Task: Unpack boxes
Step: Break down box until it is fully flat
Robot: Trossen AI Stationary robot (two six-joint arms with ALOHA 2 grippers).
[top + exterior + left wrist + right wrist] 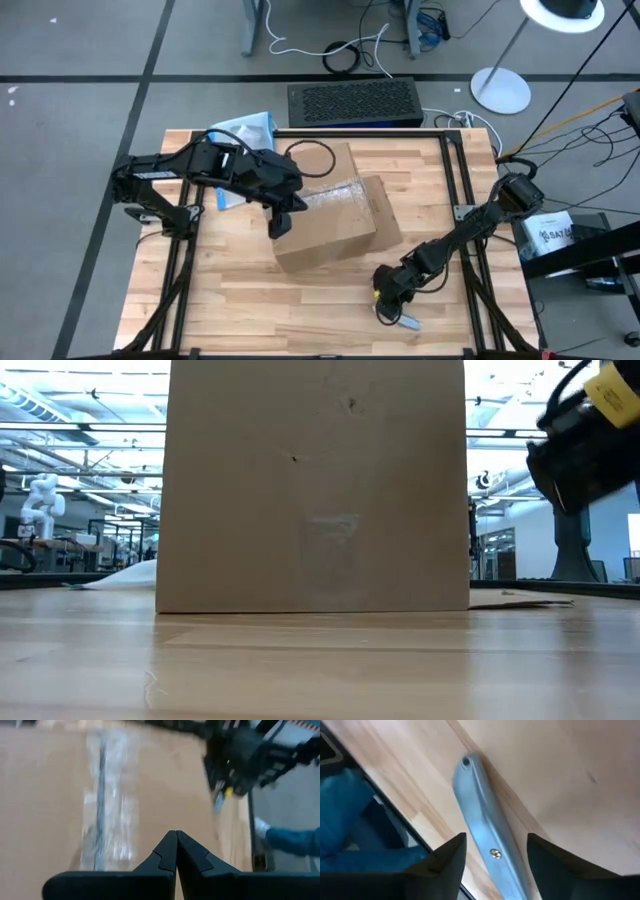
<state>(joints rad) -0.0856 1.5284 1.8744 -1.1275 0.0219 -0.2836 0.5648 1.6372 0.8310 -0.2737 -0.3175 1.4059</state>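
The brown cardboard box (335,215) stands on its base mid-table and fills the low view (315,490). A strip of clear tape (102,805) runs along its top seam. My left gripper (279,228) is shut and hangs over the box top near its left edge (176,836). I cannot tell whether it touches the cardboard. My right gripper (386,308) is open near the table's front right. Its fingers stand on either side of a grey-blue metal tool (480,820) that lies flat on the wood.
A clear pouch with a blue edge (245,135) lies at the table's far left corner. A black grille-topped unit (352,103) sits behind the far edge. Black frame rails (465,190) border the table. A person's blue sleeve (350,820) shows beyond the table's front edge.
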